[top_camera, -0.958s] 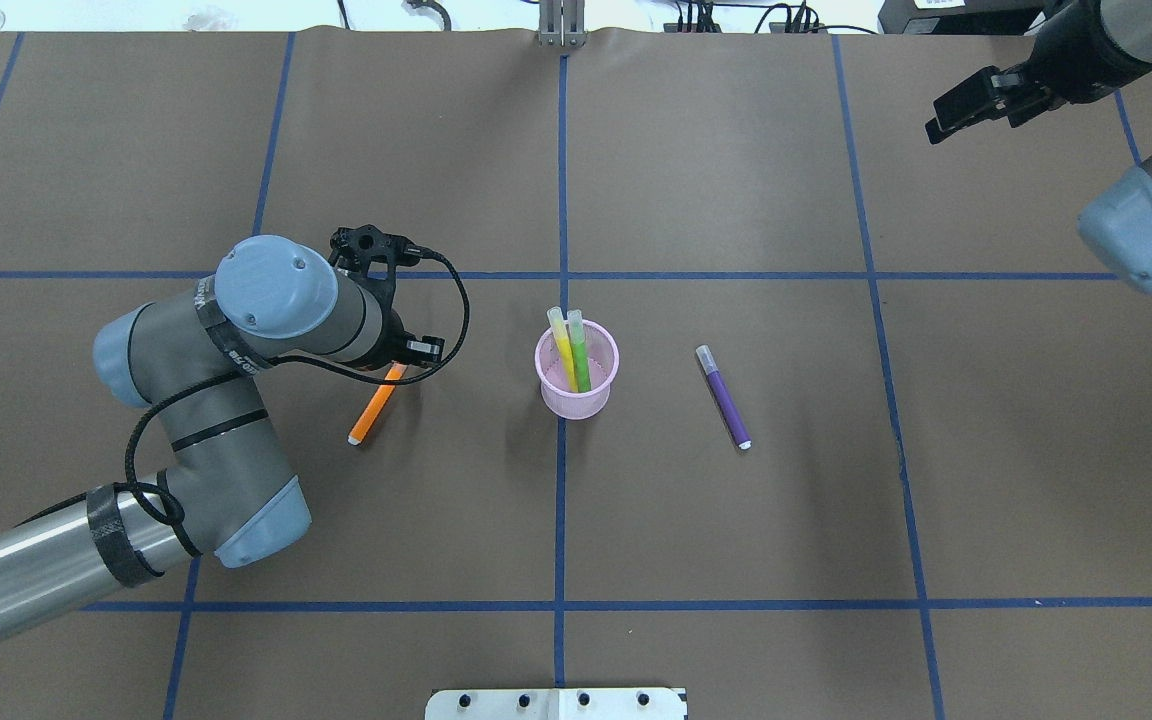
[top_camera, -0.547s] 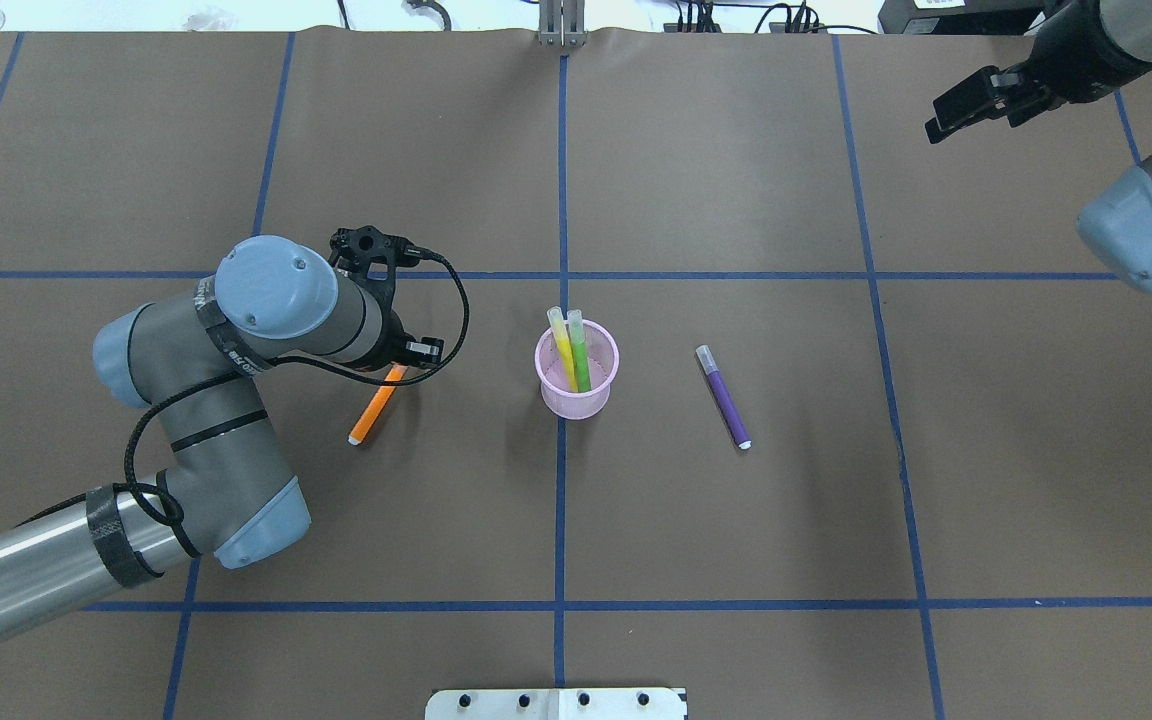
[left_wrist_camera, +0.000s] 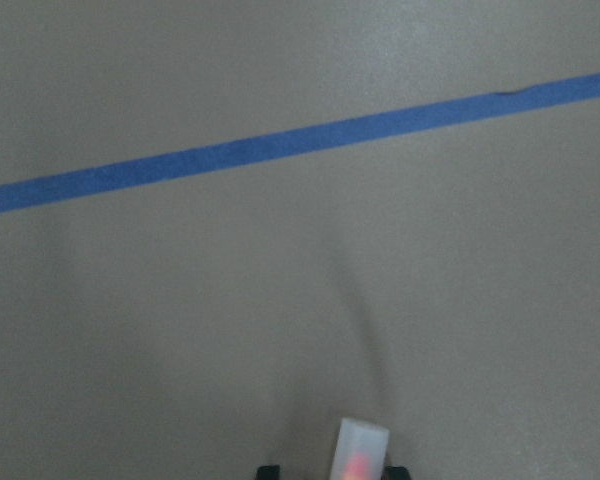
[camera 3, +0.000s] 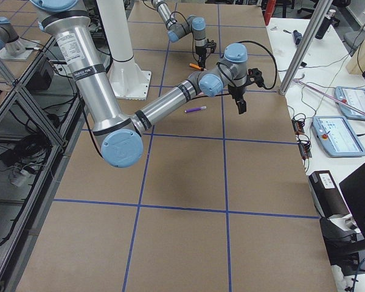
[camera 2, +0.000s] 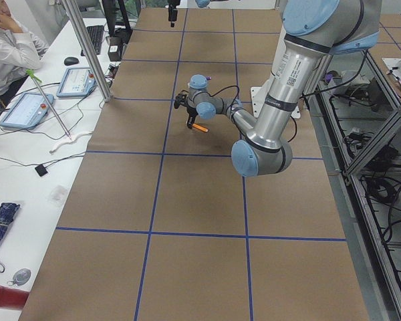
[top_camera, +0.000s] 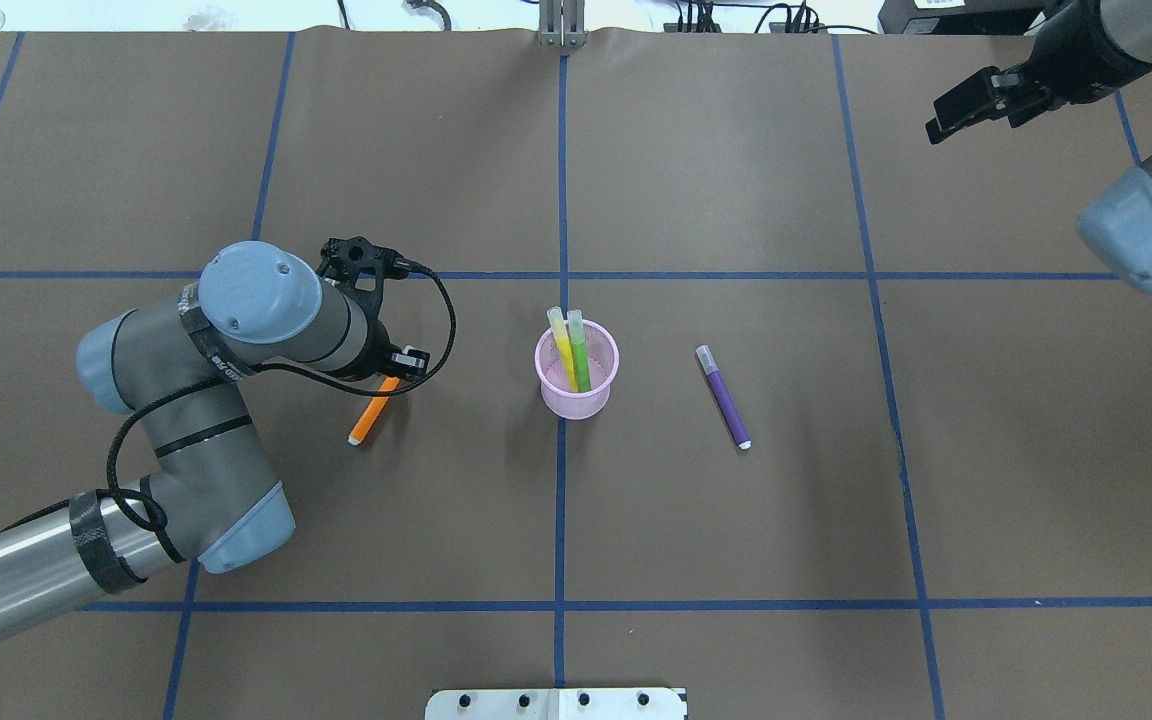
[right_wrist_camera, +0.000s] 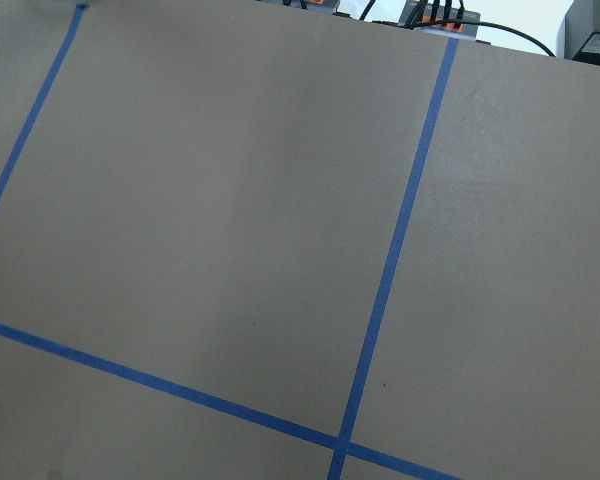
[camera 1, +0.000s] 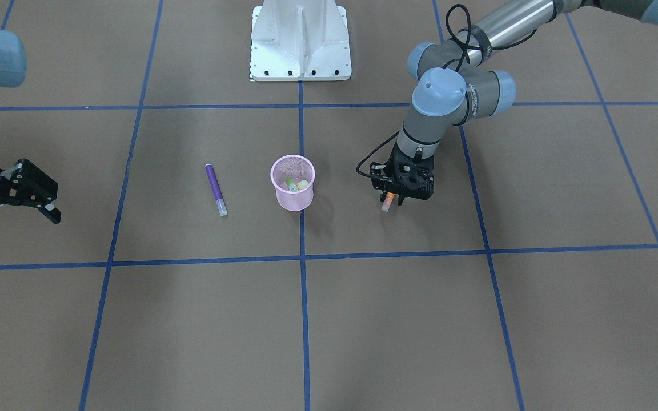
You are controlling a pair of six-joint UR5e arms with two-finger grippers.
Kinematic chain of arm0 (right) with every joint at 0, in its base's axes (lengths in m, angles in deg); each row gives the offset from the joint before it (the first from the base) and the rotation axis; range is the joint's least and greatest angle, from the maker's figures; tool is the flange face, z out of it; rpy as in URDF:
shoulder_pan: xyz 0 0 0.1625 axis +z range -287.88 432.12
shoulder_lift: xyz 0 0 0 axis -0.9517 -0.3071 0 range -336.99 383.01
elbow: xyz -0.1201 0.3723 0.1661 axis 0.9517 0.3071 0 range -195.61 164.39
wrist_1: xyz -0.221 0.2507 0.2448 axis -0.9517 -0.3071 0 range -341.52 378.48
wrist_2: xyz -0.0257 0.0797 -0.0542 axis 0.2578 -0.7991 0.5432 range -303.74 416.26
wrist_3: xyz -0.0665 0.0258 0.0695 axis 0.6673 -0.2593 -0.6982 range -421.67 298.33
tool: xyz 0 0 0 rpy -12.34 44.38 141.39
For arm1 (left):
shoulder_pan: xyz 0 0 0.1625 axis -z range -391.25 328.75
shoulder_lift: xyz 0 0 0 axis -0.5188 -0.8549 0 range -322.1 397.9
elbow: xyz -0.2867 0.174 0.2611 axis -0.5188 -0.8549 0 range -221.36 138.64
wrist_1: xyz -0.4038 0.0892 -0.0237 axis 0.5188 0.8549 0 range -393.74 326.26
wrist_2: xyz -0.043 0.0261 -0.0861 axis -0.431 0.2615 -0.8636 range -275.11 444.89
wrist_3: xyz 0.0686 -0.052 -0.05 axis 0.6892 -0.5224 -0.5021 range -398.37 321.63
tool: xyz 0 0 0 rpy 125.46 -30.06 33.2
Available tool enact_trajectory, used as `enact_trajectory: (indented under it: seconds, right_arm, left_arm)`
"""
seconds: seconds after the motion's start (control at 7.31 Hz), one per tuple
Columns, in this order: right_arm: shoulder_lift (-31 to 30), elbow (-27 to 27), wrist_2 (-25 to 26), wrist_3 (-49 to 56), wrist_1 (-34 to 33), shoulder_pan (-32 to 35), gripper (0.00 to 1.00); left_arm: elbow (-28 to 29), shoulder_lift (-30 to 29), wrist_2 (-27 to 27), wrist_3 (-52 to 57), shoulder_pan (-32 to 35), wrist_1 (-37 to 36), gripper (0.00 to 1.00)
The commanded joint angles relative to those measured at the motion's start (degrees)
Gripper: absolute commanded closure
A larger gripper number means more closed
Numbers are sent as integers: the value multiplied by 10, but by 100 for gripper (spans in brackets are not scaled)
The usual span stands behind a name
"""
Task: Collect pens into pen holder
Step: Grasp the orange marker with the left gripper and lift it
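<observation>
Two of four in: the slim yellow pen (top_camera: 563, 345) and slim green pen (top_camera: 579, 352) stand in the round pink wire-mesh cup (top_camera: 549, 400). The left tool (camera 1: 390, 200) is closing on the slim orange pen (top_camera: 368, 420). The slim purple pen (top_camera: 724, 398) lies beside the cup. The right tool (camera 1: 23, 227) gapes wide, empty.

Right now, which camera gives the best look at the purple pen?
The overhead exterior view: the purple pen lies whole and unobstructed, cap to tip. The front-facing view shows it whole too; the right-side view shows it only small and far away; the left-side and wrist views do not show it.
</observation>
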Motion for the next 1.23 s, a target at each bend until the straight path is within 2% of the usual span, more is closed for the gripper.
enact_trajectory:
  seconds: [0.0, 0.14, 0.55, 0.68, 0.82, 1.09]
  right_arm:
    - [-1, 0, 0, 0, 0, 0, 1]
    - [-1, 0, 9, 0, 0, 0, 1]
    - [0, 0, 10, 0, 0, 0, 1]
    - [0, 0, 10, 0, 0, 0, 1]
    - [1, 0, 10, 0, 0, 0, 1]
    - [1, -1, 11, -1, 1, -1, 1]
  left_arm:
    - [-4, 0, -4, 1, -1, 0, 77]
    - [-5, 0, -3, 1, -1, 0, 100]
    - [-59, 7, 0, 7, 7, -1, 100]
    - [-91, 4, 18, 56, 11, 4, 100]
    - [-102, -1, 56, 129, 9, 52, 100]
    - [-93, 0, 104, 126, 6, 219, 100]
